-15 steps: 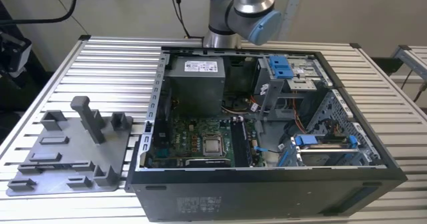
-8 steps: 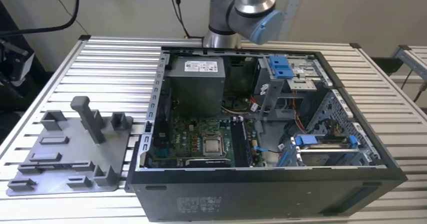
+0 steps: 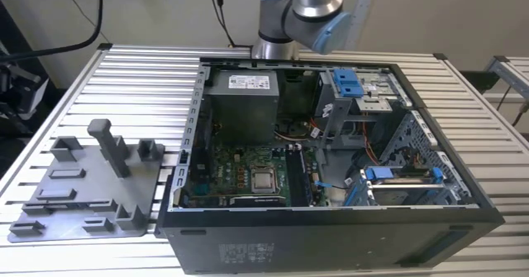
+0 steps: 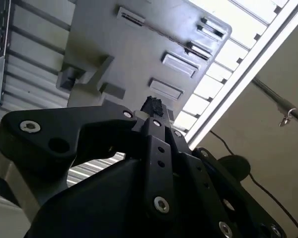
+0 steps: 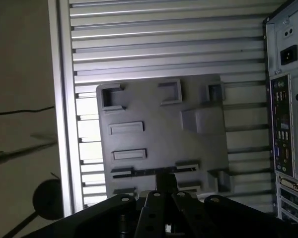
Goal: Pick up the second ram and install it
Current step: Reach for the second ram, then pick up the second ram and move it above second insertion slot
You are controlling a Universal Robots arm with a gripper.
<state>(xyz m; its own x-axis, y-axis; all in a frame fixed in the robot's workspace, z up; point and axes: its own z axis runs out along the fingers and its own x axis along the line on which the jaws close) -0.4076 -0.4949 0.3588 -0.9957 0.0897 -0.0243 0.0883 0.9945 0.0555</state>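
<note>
My gripper [image 4: 151,105] hangs high above the grey tray [image 4: 134,54]. Its black fingertips meet in one block and I see nothing between them. In the first wrist view the gripper [image 5: 166,182] is over the tray's [image 5: 159,134] end, beside a thin dark strip [image 5: 149,171] lying in a slot. Whether that strip is the second ram I cannot tell. In the exterior view the tray [image 3: 83,190] lies to the left of the open computer case [image 3: 331,227]. Dark memory slots [image 3: 293,171] run beside the processor on the motherboard.
An upright grey post [image 3: 108,144] and low holders rise from the tray. The arm's base [image 3: 301,10] stands behind the case. The case's rear panel [image 5: 288,124] faces the tray. The slatted table's edge rail [image 5: 64,99] runs along the tray's far side from the case.
</note>
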